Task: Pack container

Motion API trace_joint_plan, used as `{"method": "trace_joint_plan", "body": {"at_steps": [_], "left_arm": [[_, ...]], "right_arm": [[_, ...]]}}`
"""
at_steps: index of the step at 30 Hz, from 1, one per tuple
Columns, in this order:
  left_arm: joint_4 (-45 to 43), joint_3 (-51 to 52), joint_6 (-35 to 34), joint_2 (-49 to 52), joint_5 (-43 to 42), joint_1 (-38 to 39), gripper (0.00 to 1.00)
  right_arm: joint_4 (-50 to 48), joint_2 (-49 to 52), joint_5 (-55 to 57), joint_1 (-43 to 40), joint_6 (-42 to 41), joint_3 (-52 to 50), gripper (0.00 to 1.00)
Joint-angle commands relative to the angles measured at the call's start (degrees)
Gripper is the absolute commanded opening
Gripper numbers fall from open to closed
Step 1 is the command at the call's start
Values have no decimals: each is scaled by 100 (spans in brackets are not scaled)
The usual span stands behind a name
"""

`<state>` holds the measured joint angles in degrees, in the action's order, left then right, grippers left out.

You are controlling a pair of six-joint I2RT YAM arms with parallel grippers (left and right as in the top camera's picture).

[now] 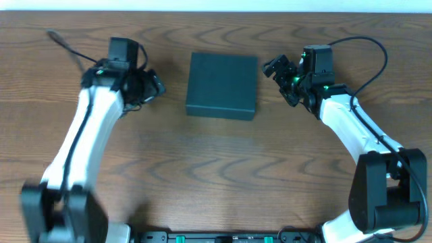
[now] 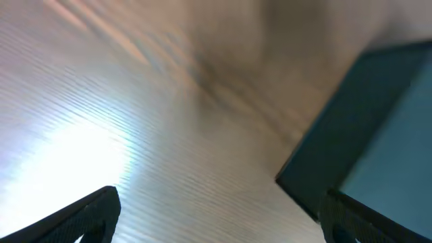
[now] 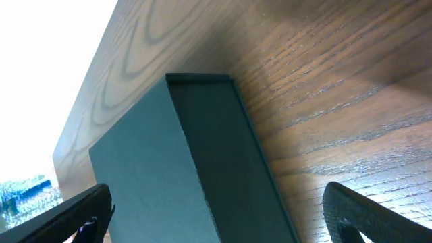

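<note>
One brown wood-grain table (image 1: 216, 175) filled nearly every view. In the overhead a thin pale strip ran beyond its far edge. The right wrist view showed blown-out white past that edge, plus a blurry blue patch low left. Glare washed out the wood in the left wrist view.

The dark teal-green, matte, square cardboard-like container (image 1: 222, 85) sat flat mid-table, toward the far side. Lid was down, top plain, edges crisp, slightly darker side wall facing the near edge.

Left gripper (image 1: 152, 86) was just left of the container, jaws spread wide, holding nothing. Right gripper (image 1: 278, 79) was just right of it, jaws likewise spread and empty. Neither touched the container. Black cables (image 1: 67, 46) trailed over the table behind both.
</note>
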<state>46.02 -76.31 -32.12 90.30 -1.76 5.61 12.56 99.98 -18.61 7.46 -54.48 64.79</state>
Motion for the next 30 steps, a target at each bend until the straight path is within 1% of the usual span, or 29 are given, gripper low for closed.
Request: {"method": "trace_joint_plan", "body": {"at_steps": [1,4,7,10,13,17,22,26,30], "left_arm": [[28,-50,492,-863,861,-37,95],[-42,212,975,-1744,1189,-129,95],[-164,796,1010,-2570,1224,-428,95],[-525,1895,1012,-3602,1099,-833,95],[-848,2865,1012,-4415,1084,-1023,95],[-1508,4304,1010,-5547,1088,-1058,95],[-2153,5683,1003,-6725,1069,-1058,95],[-2190,6314,984,-7484,1071,-1056,95],[-2190,6710,984,-8024,1073,-1056,95]], "right_arm": [[11,2,0,44,-57,83,99],[11,2,0,44,-57,83,99],[11,2,0,44,-57,83,99],[11,2,0,44,-57,83,99],[11,2,0,44,-57,83,99],[11,2,0,44,-57,83,99],[11,2,0,44,-57,83,99],[11,2,0,44,-57,83,99],[11,2,0,44,-57,83,99]]}}
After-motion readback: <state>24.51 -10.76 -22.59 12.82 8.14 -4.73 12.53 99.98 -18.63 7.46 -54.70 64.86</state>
